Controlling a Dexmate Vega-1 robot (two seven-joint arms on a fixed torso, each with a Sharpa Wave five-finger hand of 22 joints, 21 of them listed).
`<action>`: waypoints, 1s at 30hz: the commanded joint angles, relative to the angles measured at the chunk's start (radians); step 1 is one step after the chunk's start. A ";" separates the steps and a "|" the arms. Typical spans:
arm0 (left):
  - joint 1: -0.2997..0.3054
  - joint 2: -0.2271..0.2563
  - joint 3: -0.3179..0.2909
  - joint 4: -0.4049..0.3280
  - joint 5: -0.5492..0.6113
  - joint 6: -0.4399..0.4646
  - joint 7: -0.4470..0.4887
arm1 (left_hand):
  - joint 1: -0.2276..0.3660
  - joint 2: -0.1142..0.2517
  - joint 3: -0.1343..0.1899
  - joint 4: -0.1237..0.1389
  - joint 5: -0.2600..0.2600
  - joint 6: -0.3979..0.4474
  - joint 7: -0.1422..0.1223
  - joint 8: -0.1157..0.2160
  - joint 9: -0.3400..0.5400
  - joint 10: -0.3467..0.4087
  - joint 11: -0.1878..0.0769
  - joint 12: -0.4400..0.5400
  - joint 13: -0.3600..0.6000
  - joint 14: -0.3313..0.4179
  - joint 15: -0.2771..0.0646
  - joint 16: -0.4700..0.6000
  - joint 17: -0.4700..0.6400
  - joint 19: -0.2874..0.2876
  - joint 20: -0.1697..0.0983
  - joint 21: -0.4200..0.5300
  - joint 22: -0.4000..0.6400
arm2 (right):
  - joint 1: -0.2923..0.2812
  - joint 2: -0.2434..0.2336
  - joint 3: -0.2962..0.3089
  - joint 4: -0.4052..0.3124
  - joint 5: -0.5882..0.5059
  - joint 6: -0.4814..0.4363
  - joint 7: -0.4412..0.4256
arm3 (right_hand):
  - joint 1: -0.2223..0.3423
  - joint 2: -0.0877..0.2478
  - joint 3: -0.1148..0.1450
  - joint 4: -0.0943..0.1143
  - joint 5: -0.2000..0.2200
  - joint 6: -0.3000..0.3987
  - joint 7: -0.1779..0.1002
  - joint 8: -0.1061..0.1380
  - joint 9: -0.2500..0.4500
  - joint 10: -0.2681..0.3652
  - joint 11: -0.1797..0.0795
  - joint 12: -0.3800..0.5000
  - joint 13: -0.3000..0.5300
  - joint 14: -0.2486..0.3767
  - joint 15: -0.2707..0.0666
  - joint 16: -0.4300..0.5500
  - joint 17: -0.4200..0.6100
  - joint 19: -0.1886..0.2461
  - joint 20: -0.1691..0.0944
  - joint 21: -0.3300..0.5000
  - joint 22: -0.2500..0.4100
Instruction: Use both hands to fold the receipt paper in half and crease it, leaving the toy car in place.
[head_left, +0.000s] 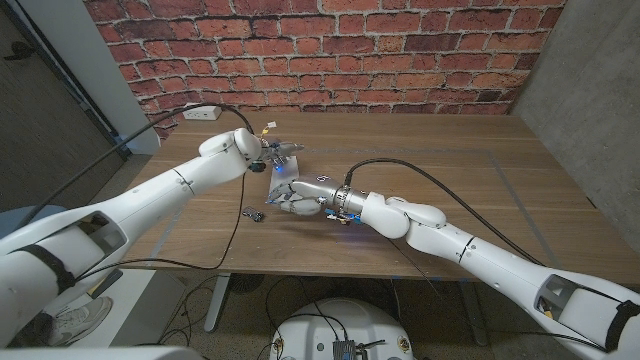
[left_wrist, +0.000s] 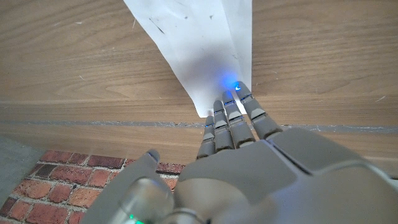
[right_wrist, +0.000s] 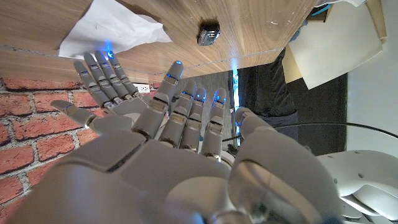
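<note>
The left hand (head_left: 281, 156) reached out over the middle of the wooden desk (head_left: 450, 190), its fingers (left_wrist: 231, 118) held straight and close together. In the left wrist view their tips pressed down on the near end of the white receipt (left_wrist: 199, 43), which ran away from the hand in a long strip with one layer lying over another along one side. The hand gripped nothing; it only pinned the paper to the desk with its fingertips, the thumb standing off to the side.

The right hand (head_left: 298, 197) lay just beside the left one, a little nearer the robot, with its fingers (right_wrist: 186, 112) spread and stretched out towards the receipt (right_wrist: 115, 28). In the right wrist view it was released, holding nothing, and whether its fingertips touched the paper could not be told. The left hand's fingers (right_wrist: 102, 71) showed there too, resting on the paper's edge.

The small dark toy car (head_left: 254, 213) stood on the desk close beside the right hand, on the side towards the left arm, and apart from the receipt (head_left: 285, 172). In the right wrist view the car (right_wrist: 209, 33) sat just beyond the right hand's fingertips, not touched by either hand.

A brick wall (head_left: 330, 50) rose behind the desk.
</note>
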 joint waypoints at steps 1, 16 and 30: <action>0.114 0.060 -0.116 -0.103 -0.106 -0.173 0.175 | -0.007 0.031 -0.015 -0.001 0.009 0.097 -0.044 0.025 0.004 0.020 0.003 0.012 0.002 -0.005 0.006 0.008 0.003 -0.033 0.008 -0.015 0.006 | -0.014 -0.009 0.017 -0.012 -0.007 0.002 -0.011 | 0.008 -0.003 0.001 -0.008 -0.001 -0.007 0.000 -0.005 0.001 -0.002 -0.001 -0.006 0.002 -0.003 -0.012 -0.006 0.005 -0.003 0.000 -0.004 0.004; 0.135 0.057 -0.096 -0.205 0.121 -0.076 0.343 | 0.002 0.025 -0.055 -0.011 0.003 0.411 -0.012 0.096 0.016 0.178 -0.014 0.077 0.025 0.088 -0.014 0.045 0.015 -0.014 -0.015 -0.016 0.013 | 0.004 0.015 0.017 0.026 0.015 0.025 -0.011 | 0.006 -0.003 0.000 -0.007 -0.003 -0.007 -0.003 -0.009 0.001 -0.002 -0.001 -0.009 0.002 0.000 -0.013 -0.004 0.009 -0.006 0.003 -0.006 0.004; -0.040 -0.010 0.026 -0.009 0.122 -0.048 0.099 | -0.003 0.005 -0.090 -0.011 0.000 0.512 0.030 0.106 0.010 0.275 -0.008 0.107 0.029 0.202 -0.032 0.076 0.012 0.046 -0.033 0.003 0.013 | 0.032 0.041 0.015 0.099 0.040 0.050 -0.027 | 0.005 -0.003 0.001 -0.008 -0.004 -0.040 -0.010 -0.025 0.001 -0.012 -0.001 -0.018 0.003 -0.003 -0.015 -0.006 0.011 -0.008 0.002 -0.008 0.003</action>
